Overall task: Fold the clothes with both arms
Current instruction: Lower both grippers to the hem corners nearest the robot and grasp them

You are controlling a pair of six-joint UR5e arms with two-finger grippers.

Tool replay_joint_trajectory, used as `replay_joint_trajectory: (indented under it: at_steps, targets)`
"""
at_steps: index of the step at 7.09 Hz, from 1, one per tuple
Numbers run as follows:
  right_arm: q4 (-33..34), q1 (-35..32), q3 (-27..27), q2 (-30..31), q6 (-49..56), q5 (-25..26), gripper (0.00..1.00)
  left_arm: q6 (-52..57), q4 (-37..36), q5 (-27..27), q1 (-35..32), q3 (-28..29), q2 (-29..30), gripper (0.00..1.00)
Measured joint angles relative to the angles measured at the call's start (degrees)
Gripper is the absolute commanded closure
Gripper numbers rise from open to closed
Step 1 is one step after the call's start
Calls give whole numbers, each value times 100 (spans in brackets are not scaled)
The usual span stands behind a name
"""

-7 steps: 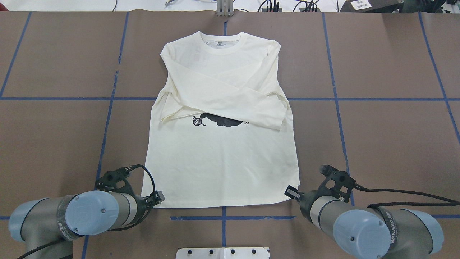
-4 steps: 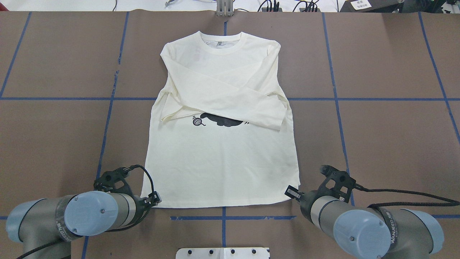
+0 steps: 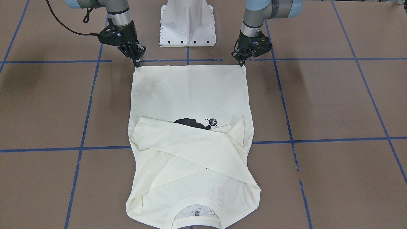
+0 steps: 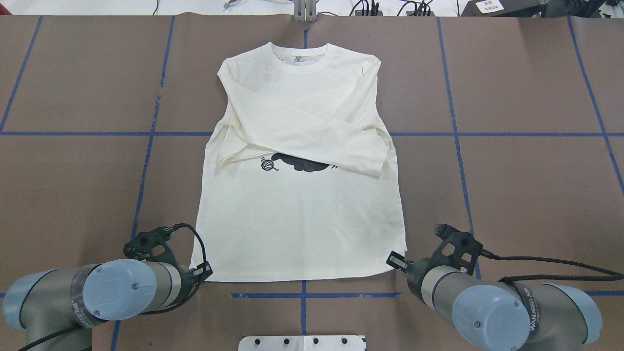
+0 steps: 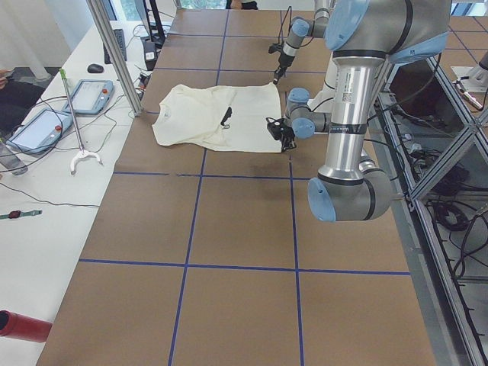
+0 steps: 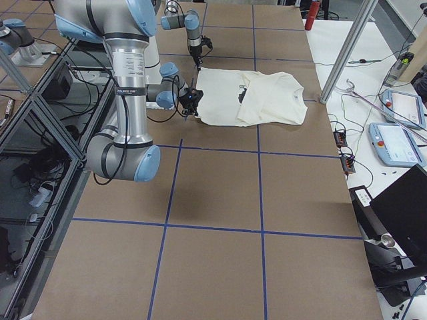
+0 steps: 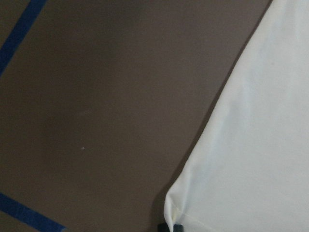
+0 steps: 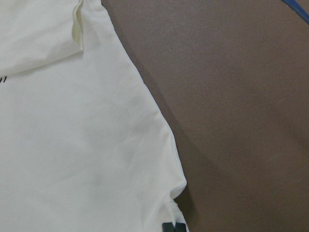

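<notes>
Table [image 4: 536, 195] of brown panels with blue tape lines carries the cream shirt [image 4: 302, 229], which lies flat at its middle with the neck away from me and both sleeves crossed over the chest. My left arm [image 4: 97, 297] and right arm [image 4: 497, 312] reach low to the near hem. There my left gripper [image 3: 243, 63] and right gripper [image 3: 137, 63] each pinch a hem corner.

A brown paper-covered table [image 4: 536, 195] gridded with blue tape lines [image 4: 456, 146] bears a white metal pedestal base [image 3: 187, 22] at one long edge. Beside the table's opposite edge, a white bench [image 5: 46, 191] holds two grey tablets [image 5: 38, 131] [image 5: 95, 95] and a red cylinder [image 5: 21, 326].
</notes>
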State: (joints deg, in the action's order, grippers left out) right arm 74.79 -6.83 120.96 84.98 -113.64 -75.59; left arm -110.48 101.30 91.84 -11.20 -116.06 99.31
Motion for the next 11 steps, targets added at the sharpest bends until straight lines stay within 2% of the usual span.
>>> replay_joint_trajectory:
  at_steps: [3, 5, 8, 10, 11]
  targets:
    - [0, -16, 77, 32, 6, 24, 100, -6, -510, 0, 43, -431, 40, 100]
    - [-2, 135, 533, 412, 3, 11, 100, -34, -561, 2, 141, -651, 55, 100]
    - [-8, 592, 1335, 1060, -13, -29, 100, -372, -780, 7, 486, -1477, 47, 100]
    - [-9, 475, 1735, 1259, -7, -45, 100, -546, -859, -1, 492, -1712, 75, 100]
    - [-5, 220, 1743, 1100, 37, -68, 100, -414, -869, -5, 308, -1710, 101, 100]
